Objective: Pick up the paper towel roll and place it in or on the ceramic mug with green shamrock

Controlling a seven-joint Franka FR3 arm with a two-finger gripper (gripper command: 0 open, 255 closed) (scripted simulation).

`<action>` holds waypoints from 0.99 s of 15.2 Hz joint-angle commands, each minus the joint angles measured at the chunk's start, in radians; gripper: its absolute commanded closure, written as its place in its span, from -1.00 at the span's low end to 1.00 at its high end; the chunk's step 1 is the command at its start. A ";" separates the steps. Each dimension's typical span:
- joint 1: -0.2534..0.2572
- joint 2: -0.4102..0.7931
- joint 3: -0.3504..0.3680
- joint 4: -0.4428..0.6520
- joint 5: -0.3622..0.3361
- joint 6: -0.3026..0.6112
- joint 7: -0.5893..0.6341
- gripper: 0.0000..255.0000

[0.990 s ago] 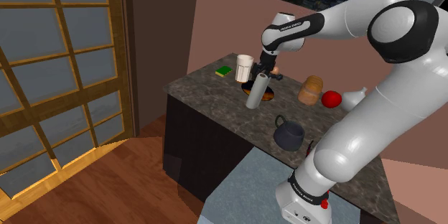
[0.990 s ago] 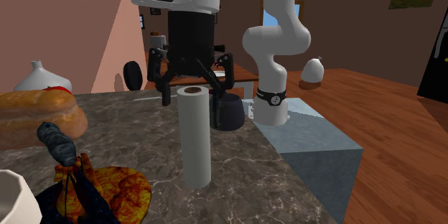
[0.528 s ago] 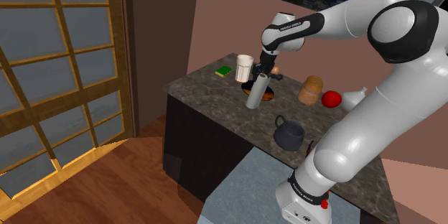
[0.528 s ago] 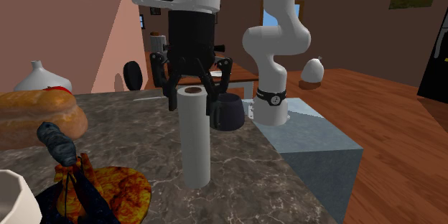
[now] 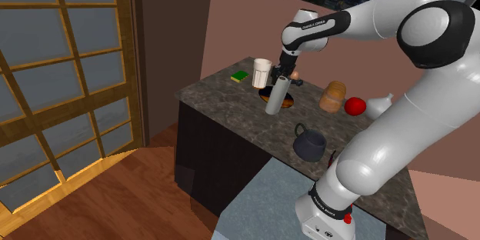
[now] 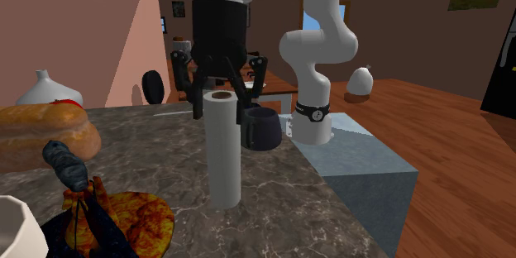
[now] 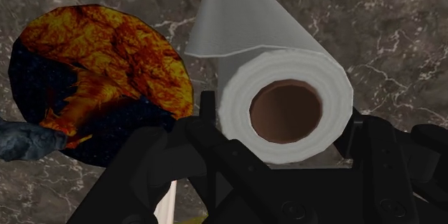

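The white paper towel roll (image 5: 278, 96) stands upright on its end near the counter's front edge, brown core at the top (image 7: 286, 108). My black gripper (image 6: 220, 106) comes down over its top and is shut on it, a finger (image 7: 208, 115) pressed to each side. The roll (image 6: 223, 153) looks raised just off the marble. A cream mug (image 5: 261, 71) stands right behind the roll toward the shoulder view's left; its white rim (image 6: 12, 227) shows in the second exterior view's lower left corner. No shamrock is visible on it.
An orange-and-black plate (image 7: 100, 79) lies beside the roll. On the dark marble counter (image 5: 223, 96) are a green sponge (image 5: 240, 76), a bread loaf (image 5: 334, 96), a red apple (image 5: 355, 106), a white vase (image 5: 377, 106) and a dark pot (image 5: 309, 143).
The open fingers came down around the roll's top and shut on it. The roll has since risen slightly with the gripper.
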 commanded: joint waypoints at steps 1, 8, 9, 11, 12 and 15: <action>0.000 -0.015 0.002 0.014 -0.006 -0.028 0.003 1.00; 0.001 -0.050 0.011 0.077 -0.017 -0.124 0.010 1.00; 0.001 -0.054 0.012 0.087 -0.018 -0.137 0.011 1.00; 0.001 -0.061 0.014 0.107 -0.020 -0.164 0.012 1.00; 0.002 -0.064 0.016 0.118 -0.020 -0.178 0.012 1.00; 0.003 -0.073 0.019 0.151 -0.022 -0.218 0.013 1.00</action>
